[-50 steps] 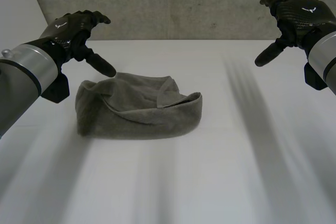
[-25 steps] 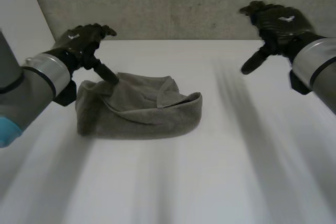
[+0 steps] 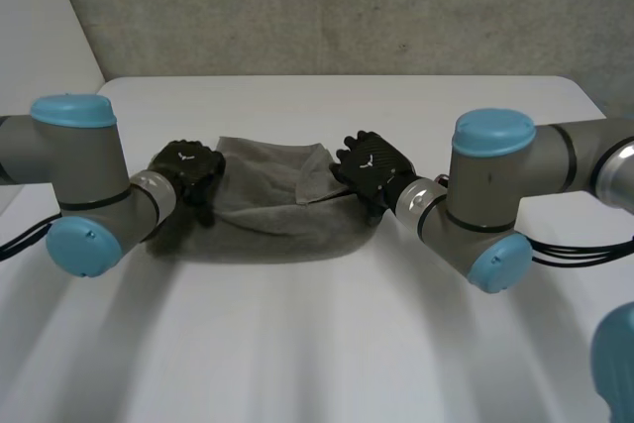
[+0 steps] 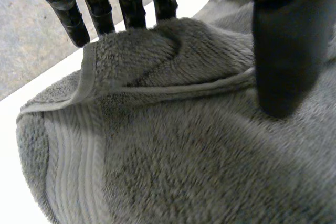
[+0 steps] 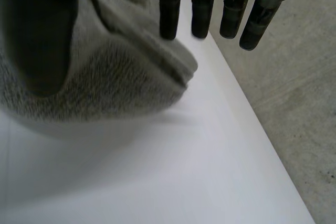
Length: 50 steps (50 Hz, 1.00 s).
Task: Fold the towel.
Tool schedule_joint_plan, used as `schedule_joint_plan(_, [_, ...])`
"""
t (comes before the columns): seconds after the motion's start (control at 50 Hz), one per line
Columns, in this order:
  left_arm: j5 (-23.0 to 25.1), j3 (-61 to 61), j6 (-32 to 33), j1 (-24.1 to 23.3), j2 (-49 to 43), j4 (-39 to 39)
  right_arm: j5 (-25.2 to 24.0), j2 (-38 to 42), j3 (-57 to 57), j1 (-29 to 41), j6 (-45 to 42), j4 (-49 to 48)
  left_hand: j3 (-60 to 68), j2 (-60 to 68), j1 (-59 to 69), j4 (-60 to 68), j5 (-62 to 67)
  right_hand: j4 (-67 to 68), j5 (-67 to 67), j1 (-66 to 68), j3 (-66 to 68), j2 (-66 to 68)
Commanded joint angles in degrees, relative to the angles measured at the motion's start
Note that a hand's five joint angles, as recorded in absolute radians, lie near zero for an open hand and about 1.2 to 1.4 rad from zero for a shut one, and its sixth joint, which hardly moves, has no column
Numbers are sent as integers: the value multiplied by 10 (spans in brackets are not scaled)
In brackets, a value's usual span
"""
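Left hand point(image 3: 186, 167) first: we've got it down on the left end of the towel point(image 3: 277, 207). Its fingers point(image 4: 131, 3) are straight and slightly spread, with the tips at the far side of a raised fold. The thumb point(image 4: 286, 51) is planted on the pile on the near side. There's a wide gap between thumb and fingers, so the hand is touching the cloth, not pinching it. A stitched hem point(image 4: 86, 77) runs just below those fingertips.

Over to the right hand point(image 3: 371, 163), and we see much the same at the towel's right end. Its straight fingers point(image 5: 202, 3) have their tips at the rolled edge of the cloth. The thumb point(image 5: 42, 30) hangs over the fluffy bulk beside them, again with a clear gap and no pinch. On the back of this hand there's a small white mark point(image 3: 374, 158) (too small for us to read).

Moving outward, the grey towel lies bunched in a loose heap between the two hands, towards the far half of the white worktop point(image 3: 327, 344). The left arm point(image 3: 79, 156) and right arm point(image 3: 495, 185) reach in from either side. A rough concrete wall point(image 3: 347, 7) stands beyond the far edge.
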Motion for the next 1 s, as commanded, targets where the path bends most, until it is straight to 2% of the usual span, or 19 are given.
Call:
schedule_joint_plan(0.02, [0,14,20,7,-24,2,24,28,-2,-1,-12,-69,-28,272,278,-32,278,-30,274,279,-3,281])
schedule_joint_plan(0.1, [0,15,21,7,-33,-3,29,25,-2,-1,-10,-83,-28,348,353,-32,353,-30,385,389,-3,392])
schedule_joint_plan(0.12, [0,15,21,7,-33,-3,29,19,-2,-1,-6,-82,-28,348,354,-32,354,-30,506,511,-3,513])
schedule_joint_plan(0.14, [2,14,21,6,-30,-8,29,7,-2,0,1,-82,-28,446,452,-32,452,-30,522,526,-3,529])
schedule_joint_plan(0.22, [11,17,18,6,-17,-30,29,-35,1,0,29,-82,-28,467,473,-32,473,-30,522,527,-3,529])
schedule_joint_plan(0.34, [18,31,-4,7,94,-40,47,-151,-10,-9,139,-88,-28,467,473,-32,473,-30,522,527,-3,529])
schedule_joint_plan(0.38, [18,54,-34,2,166,-29,63,-183,-16,-10,175,-92,-28,467,473,-32,473,-30,522,527,-3,529])
schedule_joint_plan(0.4, [18,54,-34,2,166,-29,77,-213,-20,-10,206,-99,-28,467,473,-32,473,-30,522,527,-3,529])
schedule_joint_plan(0.5, [18,72,-95,-6,277,28,89,-299,-19,-11,266,-138,-28,467,473,-32,473,-30,522,527,-3,529])
schedule_joint_plan(0.54, [19,59,-122,-3,342,69,87,-329,-16,-11,267,-142,-28,467,473,-32,473,-30,522,527,-3,529])
schedule_joint_plan(0.64, [20,-1,-124,-5,396,97,79,-376,32,-16,265,-139,-28,467,473,-32,473,-30,522,527,-3,529])
schedule_joint_plan(0.74, [21,-84,-123,-6,396,95,34,-381,146,-45,226,-88,-28,467,473,-32,473,-30,522,527,-3,529])
schedule_joint_plan(0.82, [23,-158,-120,-7,370,96,23,-373,208,-46,182,-70,-28,467,473,-32,473,-30,522,527,-3,529])
schedule_joint_plan(0.86, [33,-228,-102,-6,321,96,22,-369,245,-49,153,-68,-28,467,473,-32,473,-30,479,483,-3,486])
schedule_joint_plan(0.92, [42,-257,-89,-6,297,95,22,-339,302,-67,99,-73,-28,467,473,-32,473,-30,369,374,-3,376])
schedule_joint_plan(0.94, [53,-281,-76,-6,268,96,27,-320,319,-80,76,-71,-28,467,473,-32,473,-30,243,248,-3,250])
schedule_joint_plan(0.96, [62,-299,-65,-3,241,95,27,-320,319,-80,76,-71,-28,396,401,-32,401,-30,242,246,-3,249])
schedule_joint_plan(0.98, [62,-299,-65,-3,241,95,30,-302,329,-91,58,-67,-28,395,401,-32,401,-30,52,56,-3,59])
schedule_joint_plan(1.0, [70,-313,-57,-2,216,94,33,-287,339,-95,49,-65,-28,129,134,-32,134,-30,-105,-100,-3,-98])
